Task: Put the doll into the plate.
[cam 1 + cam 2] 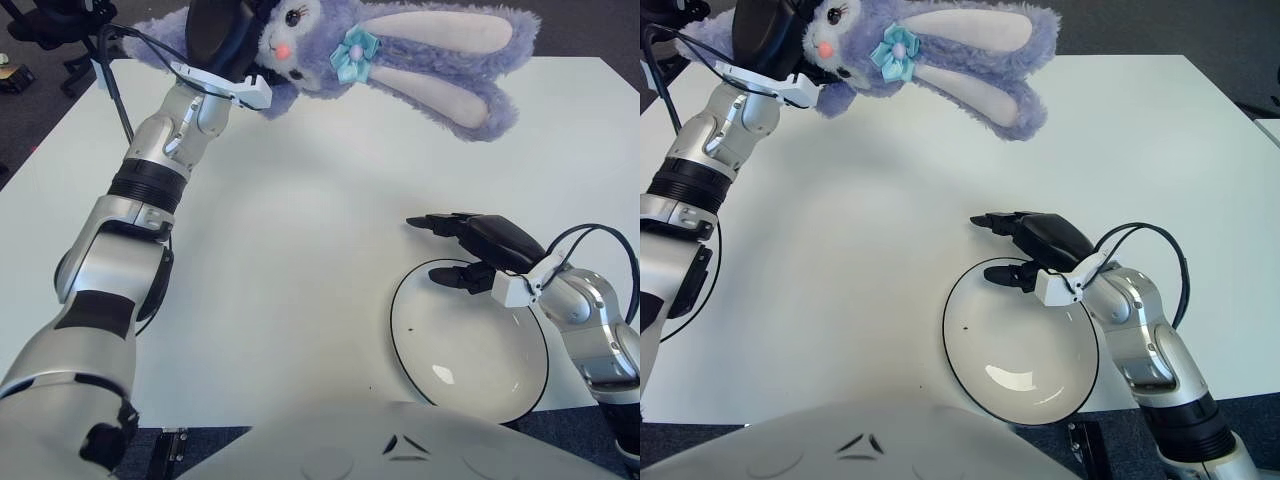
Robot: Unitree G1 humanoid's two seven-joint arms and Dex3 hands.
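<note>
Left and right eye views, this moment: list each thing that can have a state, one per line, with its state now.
doll: lifted clear of the table, held sideways, long ears trailing right.
left hand: raised at the far left, shut on the doll's body.
plate: upright on the table, near right, holding nothing.
right hand: over the plate's far rim, fingers extended, holding nothing.
table: bears only the plate.

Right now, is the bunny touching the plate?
Apart. In the left eye view the bunny hangs from the left hand over the far side of the table; bare tabletop lies between it and the plate near the right hand.
</note>
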